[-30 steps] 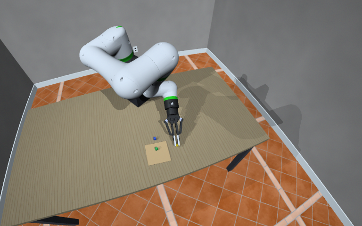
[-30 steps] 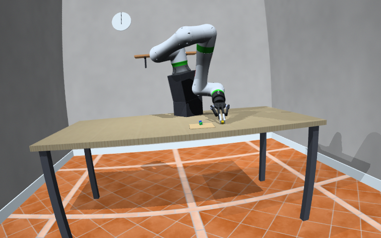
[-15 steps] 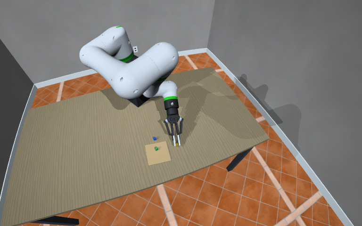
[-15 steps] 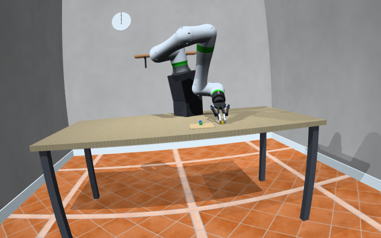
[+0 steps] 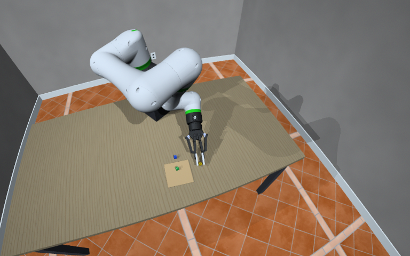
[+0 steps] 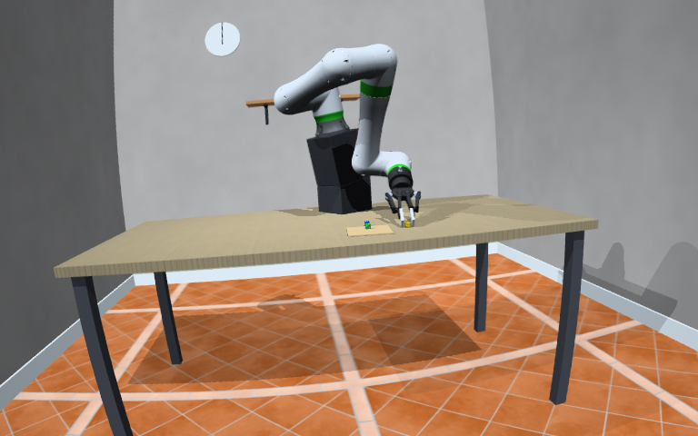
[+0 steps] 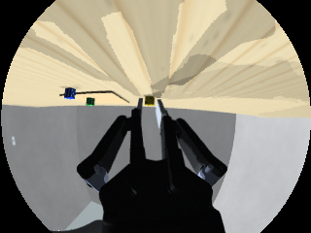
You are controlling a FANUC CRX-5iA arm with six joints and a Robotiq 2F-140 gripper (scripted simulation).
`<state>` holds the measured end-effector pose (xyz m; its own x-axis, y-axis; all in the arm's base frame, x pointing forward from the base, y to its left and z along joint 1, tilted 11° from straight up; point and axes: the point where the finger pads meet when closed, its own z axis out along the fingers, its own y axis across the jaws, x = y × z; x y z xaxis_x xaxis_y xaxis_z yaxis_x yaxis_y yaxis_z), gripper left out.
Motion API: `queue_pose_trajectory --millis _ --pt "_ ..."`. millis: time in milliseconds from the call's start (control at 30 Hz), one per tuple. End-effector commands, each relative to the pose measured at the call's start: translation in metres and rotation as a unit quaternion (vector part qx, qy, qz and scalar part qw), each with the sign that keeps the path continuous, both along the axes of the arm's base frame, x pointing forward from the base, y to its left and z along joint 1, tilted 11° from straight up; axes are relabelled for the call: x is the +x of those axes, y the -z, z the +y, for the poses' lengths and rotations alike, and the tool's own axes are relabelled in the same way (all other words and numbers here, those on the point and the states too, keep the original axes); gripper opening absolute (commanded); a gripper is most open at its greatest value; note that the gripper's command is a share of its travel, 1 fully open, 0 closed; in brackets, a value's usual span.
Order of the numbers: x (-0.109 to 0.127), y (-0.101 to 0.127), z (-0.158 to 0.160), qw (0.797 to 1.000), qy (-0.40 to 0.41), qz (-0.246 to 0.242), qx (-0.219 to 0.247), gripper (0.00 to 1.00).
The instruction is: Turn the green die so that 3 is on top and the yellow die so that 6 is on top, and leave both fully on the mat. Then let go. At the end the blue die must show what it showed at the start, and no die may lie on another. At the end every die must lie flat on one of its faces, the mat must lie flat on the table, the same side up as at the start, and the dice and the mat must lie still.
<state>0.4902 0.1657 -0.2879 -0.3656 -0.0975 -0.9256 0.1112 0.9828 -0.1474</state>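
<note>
Yellow die: it (image 5: pixel 199 163) (image 6: pixel 407 224) (image 7: pixel 149 100) sat on the counter (image 5: pixel 90 151) (image 6: pixel 205 239) (image 7: pixel 253 87), off the mat (image 5: pixel 180 177) (image 6: pixel 370 231) (image 7: pixel 109 98), in the space between the two fingertips.
Pincer: the pincer (image 5: pixel 200 164) (image 6: pixel 407 224) (image 7: pixel 149 105) was a little way open, with its tips down by the yellow die. It seemed to have hold of nothing.
Way to the mat: in the top view, the mat was to the left of the pincer and near it. The yellow die would have to go that way.
Long side: a die is the same size each way, so it had no long side. The fingers stood one on each side of it, and the open space ran between them.
Green die: it (image 5: pixel 176 168) (image 6: pixel 367 226) (image 7: pixel 90 101) sat on the mat, near the edge closest to the blue die.
Blue die: it (image 5: pixel 174 157) (image 6: pixel 366 222) (image 7: pixel 70 93) sat off the mat, just past that edge. It should be left alone.
Next move: the pincer would likely need to grip the yellow die well, lift it and turn it. A crooked squeeze could make it slip or tip the wrong way.
Spots on top: too small to read on any die.
Words and brands: none could be read on the arm (image 5: pixel 163 78) (image 6: pixel 373 123) or the pincer.
Clock: no numbers could be read on the round white clock (image 6: pixel 222 39).
</note>
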Motion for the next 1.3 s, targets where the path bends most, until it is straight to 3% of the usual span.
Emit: queue_pose_trajectory --millis 0,1267 --pt "0.0 -0.0001 0.0 1.0 0.0 0.0 0.0 0.19" --pt "-0.0081 -0.0031 0.0014 1.0 0.0 0.0 0.0 0.19"
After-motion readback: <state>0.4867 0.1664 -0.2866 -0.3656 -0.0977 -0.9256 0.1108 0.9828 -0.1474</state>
